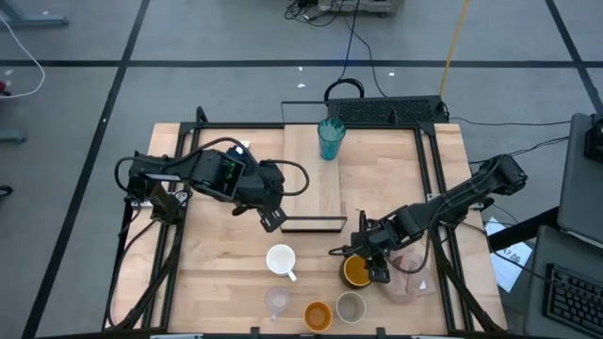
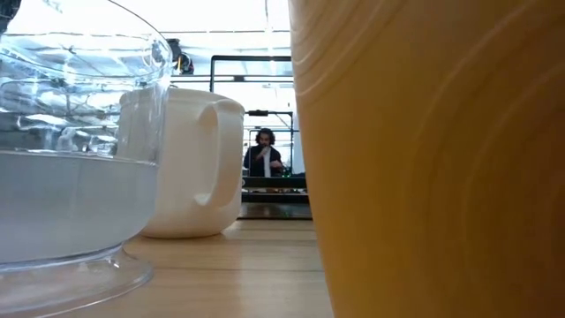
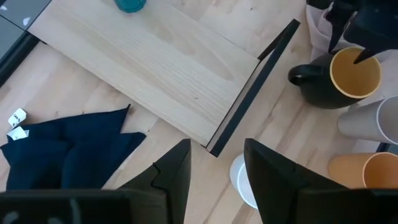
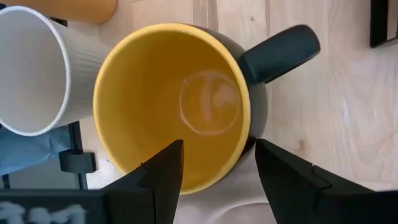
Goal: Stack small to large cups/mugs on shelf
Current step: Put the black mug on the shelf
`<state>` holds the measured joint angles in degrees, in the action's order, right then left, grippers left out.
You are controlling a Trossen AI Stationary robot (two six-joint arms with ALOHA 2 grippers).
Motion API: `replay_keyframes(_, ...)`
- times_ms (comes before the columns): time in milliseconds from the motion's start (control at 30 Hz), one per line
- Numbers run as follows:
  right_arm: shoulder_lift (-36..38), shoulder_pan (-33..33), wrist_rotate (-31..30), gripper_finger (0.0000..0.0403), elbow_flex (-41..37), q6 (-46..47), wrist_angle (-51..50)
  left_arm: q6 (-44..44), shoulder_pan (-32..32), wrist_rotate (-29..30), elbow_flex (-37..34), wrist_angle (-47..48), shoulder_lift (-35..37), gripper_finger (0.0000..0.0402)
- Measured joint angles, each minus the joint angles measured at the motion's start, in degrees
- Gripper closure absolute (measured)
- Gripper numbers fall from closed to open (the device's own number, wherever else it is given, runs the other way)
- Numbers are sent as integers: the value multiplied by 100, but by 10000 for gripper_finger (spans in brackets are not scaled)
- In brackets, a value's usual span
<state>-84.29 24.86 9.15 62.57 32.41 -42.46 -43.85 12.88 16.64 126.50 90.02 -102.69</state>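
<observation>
- A light-wood worktop (image 1: 217,282) on a dark frame is seen standing on a grey floor; beyond it, in the low view, a person (image 2: 264,152) is seated in the room.
- The shelf (image 1: 313,179) is laid flat in the middle of the worktop, and is taken as landmark below.
- The teal tumbler (image 1: 331,138) is stood upright on the shelf's far end.
- The white mug (image 1: 281,260) is set just off the shelf's dark near edge.
- The black mug (image 1: 357,270), yellow inside, is placed beside that edge, towards the right arm.
- The clear glass (image 1: 277,301), orange cup (image 1: 317,314) and grey cup (image 1: 350,306) are lined up further from the shelf, at the worktop's near edge.
- The right pincer (image 4: 217,163) is closing on the black mug's rim, one finger inside and one outside.
- The left pincer (image 3: 216,167) is held with fingers apart and empty above the shelf's near corner.
- A navy cloth (image 3: 62,149) is spread beside the shelf on the left arm's side.
</observation>
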Motion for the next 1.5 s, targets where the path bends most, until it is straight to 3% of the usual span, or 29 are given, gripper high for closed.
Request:
replay_keyframes(133, -4, -4, -4, 254, 0, -38, -28, 23, 0, -2, 0, 0, 0, 252)
replay_keyframes(433, -20, -4, -1, 391, -13, -250, -147, 74, 0, -2, 0, 0, -3, 252)
replay_keyframes(1167, 31, -92, -122, 401, -7, -507, -367, 126, 0, 36, 0, 0, -4, 252)
replay_keyframes(1500, 467, -108, -334, 402, -2, -569, -554, 144, 0, 44, 0, 0, -4, 252)
